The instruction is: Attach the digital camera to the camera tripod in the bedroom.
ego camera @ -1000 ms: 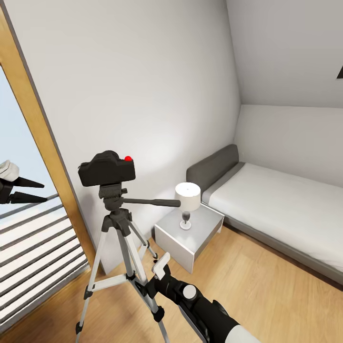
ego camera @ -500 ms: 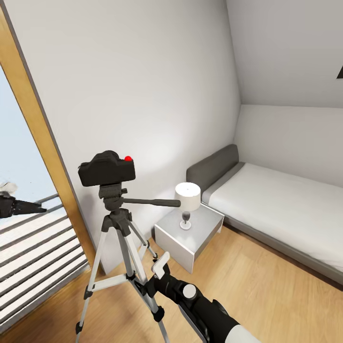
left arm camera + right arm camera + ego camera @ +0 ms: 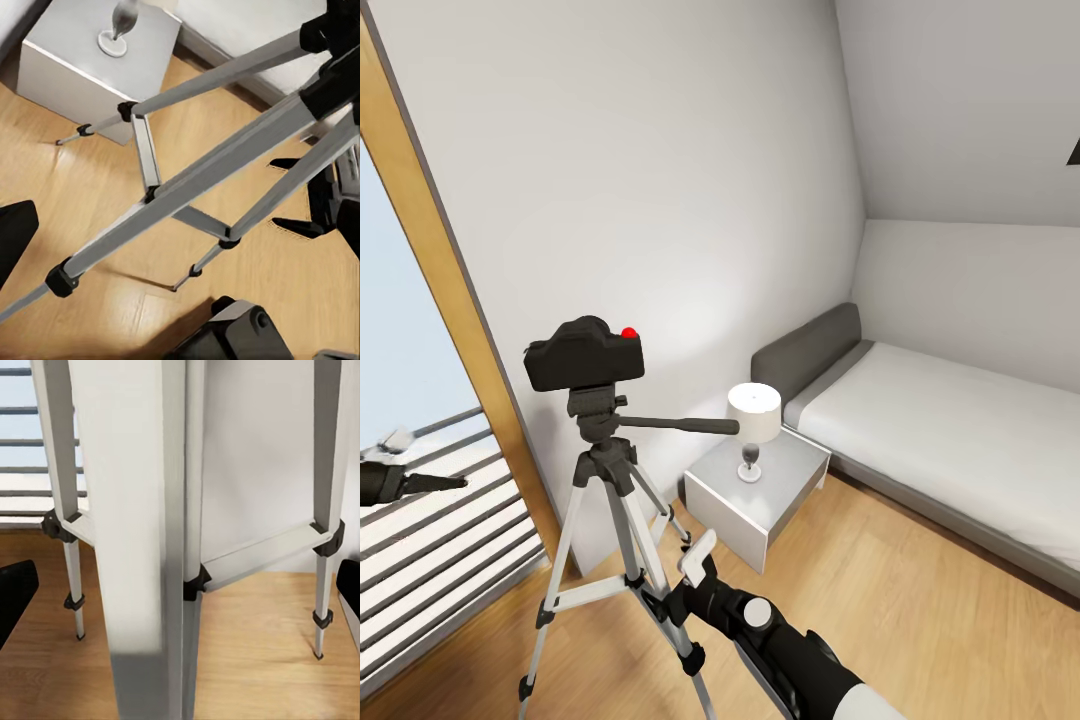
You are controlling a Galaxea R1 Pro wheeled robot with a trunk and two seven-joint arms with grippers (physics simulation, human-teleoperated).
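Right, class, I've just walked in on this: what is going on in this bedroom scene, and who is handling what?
The small black boxy camera with a red button sits on the head of the tall silver-legged tripod, apparently already mounted. Nothing grips it. The robot's left claw hangs off to the side by the slatted railing, apart from the tripod. Its right claw sits low, right against the tripod's legs. Beside them stand a grey bedside table with a white lamp and the grey-framed bed.
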